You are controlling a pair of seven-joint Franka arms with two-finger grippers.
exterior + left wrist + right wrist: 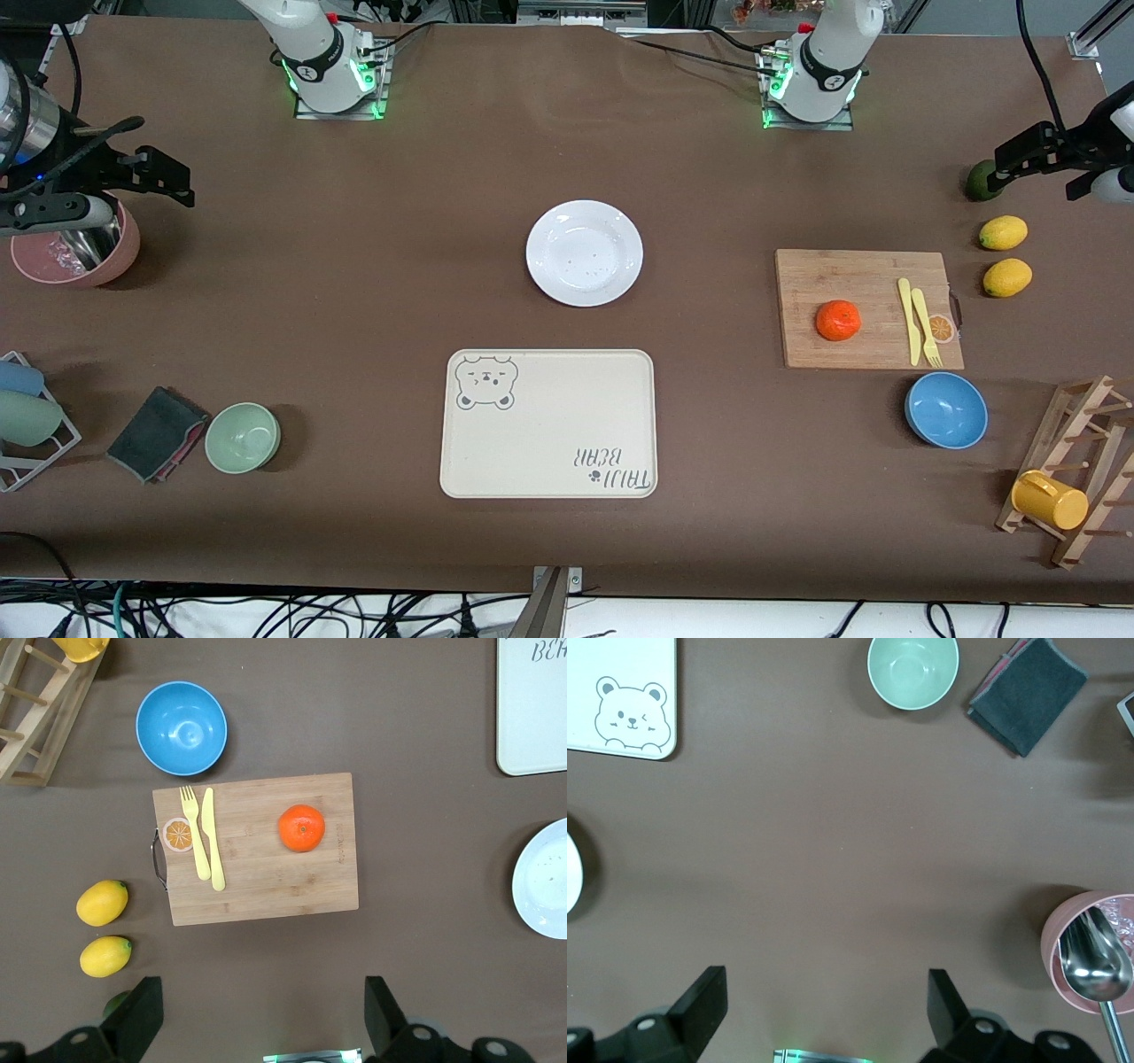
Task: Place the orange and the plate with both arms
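The orange (838, 320) sits on a wooden cutting board (868, 275) toward the left arm's end of the table; it also shows in the left wrist view (301, 827). The white plate (584, 252) lies empty mid-table, farther from the front camera than the cream bear tray (549, 424). Its edge shows in the left wrist view (545, 879) and the right wrist view (571, 873). My left gripper (1050, 164) (263, 1019) hangs open and empty, high over the table's end by a dark green fruit (982, 180). My right gripper (133, 168) (826, 1005) hangs open and empty, high over the pink bowl (75, 252).
A yellow fork and knife (917, 319) lie on the board. A blue bowl (946, 409), two lemons (1003, 232) and a wooden rack with a yellow cup (1050, 499) are near it. A green bowl (243, 437) and dark cloth (157, 433) lie toward the right arm's end.
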